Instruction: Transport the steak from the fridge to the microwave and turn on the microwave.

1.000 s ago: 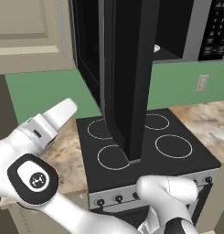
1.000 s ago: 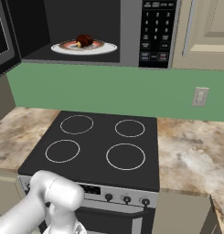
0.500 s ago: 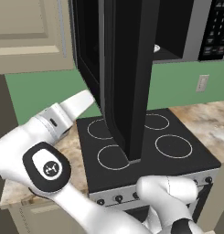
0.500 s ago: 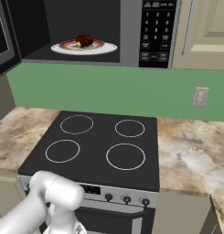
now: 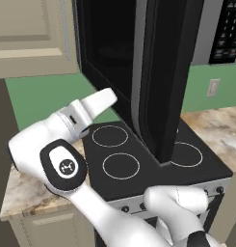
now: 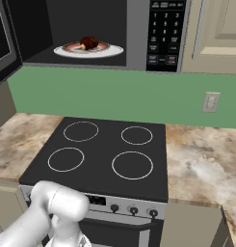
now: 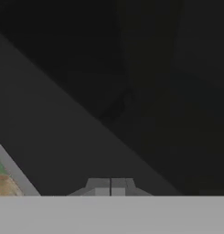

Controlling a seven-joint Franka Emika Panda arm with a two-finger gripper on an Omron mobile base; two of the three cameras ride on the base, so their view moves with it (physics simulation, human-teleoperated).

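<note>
A green wall (image 6: 114,91) backs a black stove (image 6: 105,157), marbled counters (image 6: 201,159) and cream cabinets (image 5: 30,36).

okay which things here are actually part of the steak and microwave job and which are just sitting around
Part of the job:
- steak, on the plate inside the microwave
- microwave door, open
- keypad
- hand, close against the dark door

Just there:
- stove with its knobs
- wall outlet
- counter
- cabinet
</note>
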